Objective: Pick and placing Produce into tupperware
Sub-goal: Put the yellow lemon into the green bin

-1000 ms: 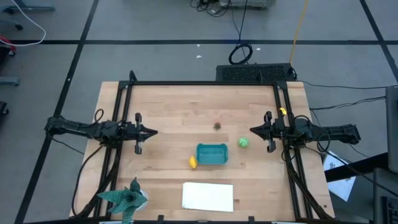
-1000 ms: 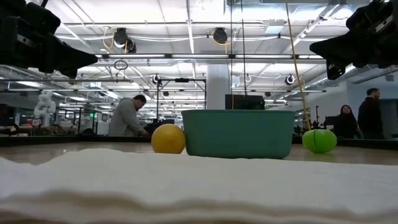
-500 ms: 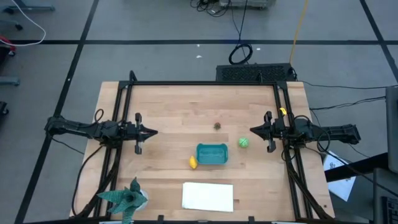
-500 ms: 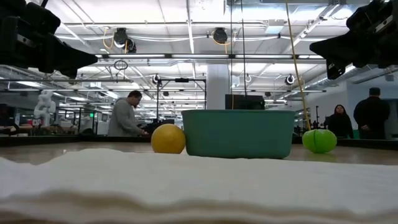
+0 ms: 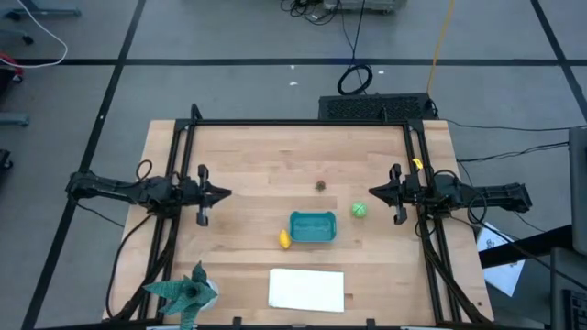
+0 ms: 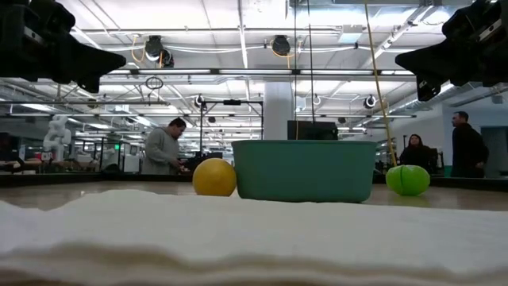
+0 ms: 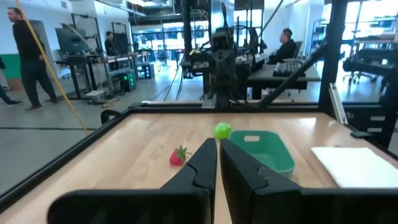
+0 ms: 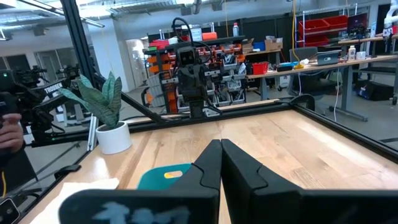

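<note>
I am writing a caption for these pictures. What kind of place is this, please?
Most likely a robotics lab or workshop in a large open hall: a wooden table inside a black frame, workbenches loaded with equipment, and cables on the grey floor.

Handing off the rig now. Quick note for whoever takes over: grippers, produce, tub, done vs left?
Left gripper: shut, empty, parked at the table's left side.
Right gripper: shut, empty, parked at the right side.
Teal tupperware tub: mid-table, looks empty from above.
Yellow lemon piece: on the table at the tub's left edge.
Green round piece: on the table right of the tub, nearest the right gripper.
Small red piece: on the table beyond the tub.
Done: nothing placed. Left: all three pieces.
</note>
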